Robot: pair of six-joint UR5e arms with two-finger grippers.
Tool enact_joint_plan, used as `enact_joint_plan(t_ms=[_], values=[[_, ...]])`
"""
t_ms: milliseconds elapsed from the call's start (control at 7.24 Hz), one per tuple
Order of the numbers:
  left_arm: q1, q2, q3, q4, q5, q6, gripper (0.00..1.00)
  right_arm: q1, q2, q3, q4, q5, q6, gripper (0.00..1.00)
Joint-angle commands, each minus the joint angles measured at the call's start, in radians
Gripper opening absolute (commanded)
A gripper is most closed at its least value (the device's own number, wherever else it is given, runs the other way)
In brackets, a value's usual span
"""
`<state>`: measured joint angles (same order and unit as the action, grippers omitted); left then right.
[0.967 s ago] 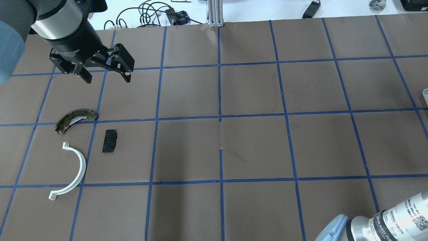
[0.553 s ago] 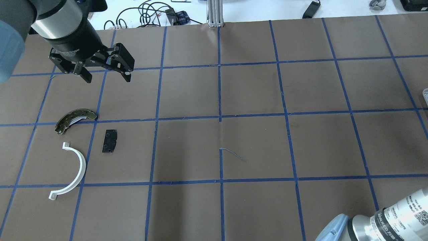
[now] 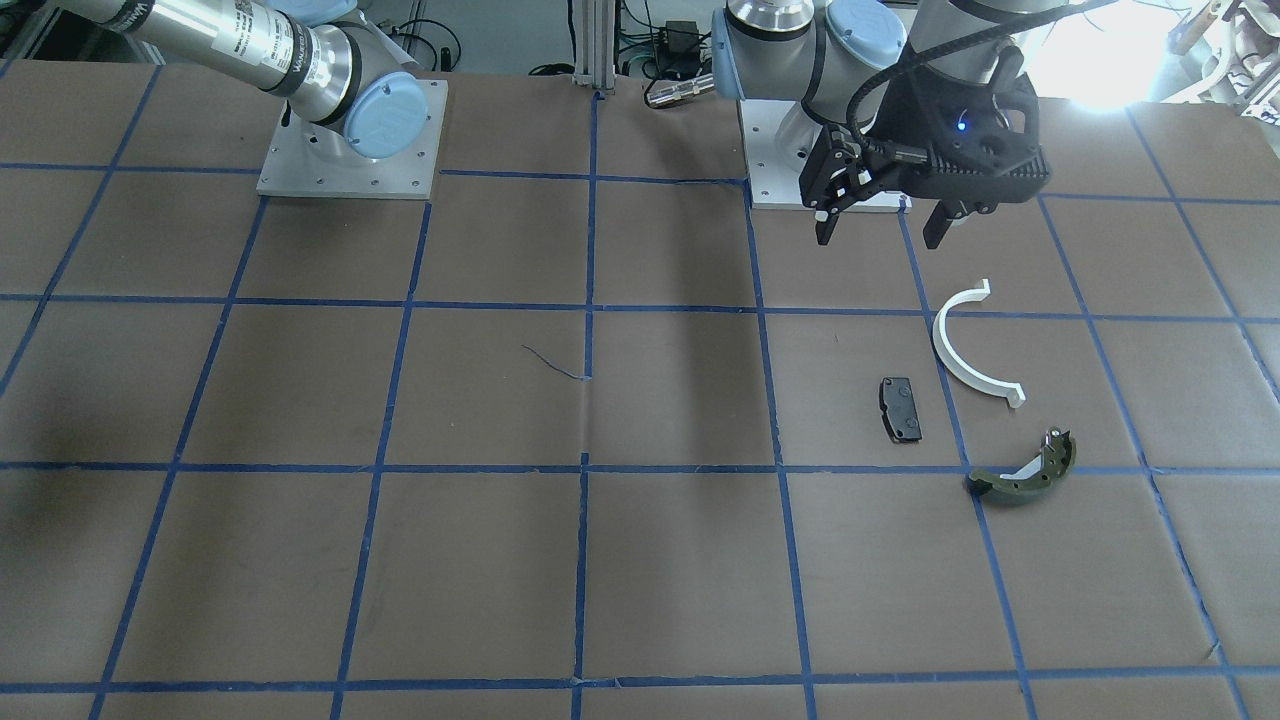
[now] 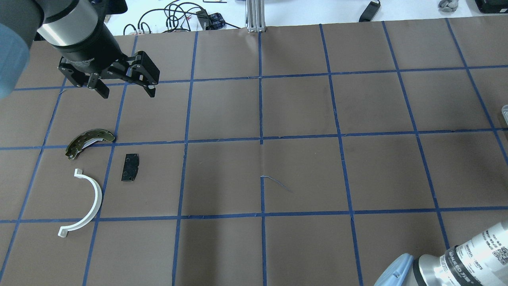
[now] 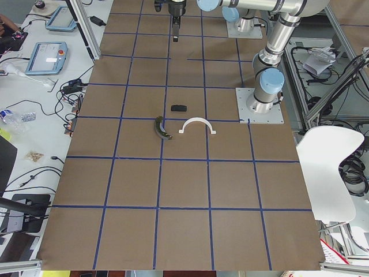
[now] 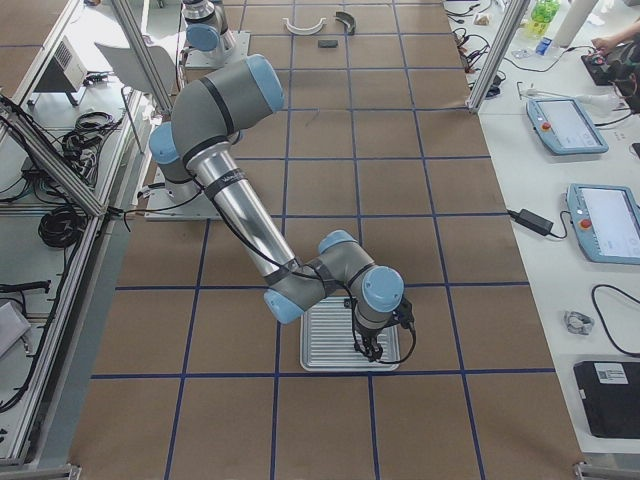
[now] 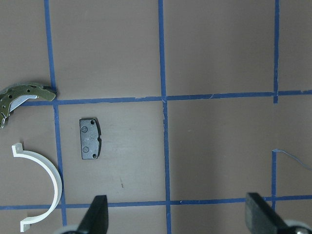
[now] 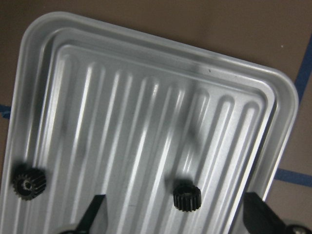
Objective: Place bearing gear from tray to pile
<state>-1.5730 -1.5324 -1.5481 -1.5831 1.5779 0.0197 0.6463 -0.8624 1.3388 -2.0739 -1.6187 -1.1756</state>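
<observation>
The tray (image 8: pixel 146 97) is a ribbed metal one under my right gripper (image 8: pixel 176 214), which is open above it. A small black bearing gear (image 8: pixel 187 197) lies on the tray between the fingers, and a second black gear (image 8: pixel 28 181) lies near the tray's left edge. In the exterior right view the right gripper (image 6: pixel 368 350) hovers over the tray (image 6: pixel 325 345). The pile lies at the table's left: a white half-ring (image 4: pixel 85 202), a black pad (image 4: pixel 130 167) and an olive-green shoe (image 4: pixel 88 142). My left gripper (image 4: pixel 125 89) is open and empty, held above the table beyond the pile.
The brown table cover carries a blue tape grid (image 4: pixel 261 139). Cables (image 4: pixel 178 16) and a metal post (image 4: pixel 256 16) sit at the far edge. Operator tables with tablets (image 6: pixel 580 170) stand beside the table.
The right arm's wrist has shifted slightly at the lower right of the overhead view. The left gripper and the pile have not moved.
</observation>
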Motion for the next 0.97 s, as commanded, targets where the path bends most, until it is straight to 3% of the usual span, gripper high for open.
enact_joint_plan(t_ms=[0,415,553,829], values=[[0.001,0.0,0.0,0.0,-0.001,0.0,1.0,0.001,0.011,-0.001,0.0,-0.001,0.011,0.85],[0.001,0.0,0.0,0.0,-0.001,0.0,1.0,0.001,0.031,-0.004,-0.005,-0.003,-0.001,0.84],[0.001,0.0,0.0,0.0,0.001,0.0,1.0,0.0,0.031,-0.001,-0.005,-0.012,-0.006,0.73],[0.001,0.0,0.0,0.0,0.001,0.0,1.0,-0.002,0.025,0.002,-0.003,-0.018,-0.007,0.65]])
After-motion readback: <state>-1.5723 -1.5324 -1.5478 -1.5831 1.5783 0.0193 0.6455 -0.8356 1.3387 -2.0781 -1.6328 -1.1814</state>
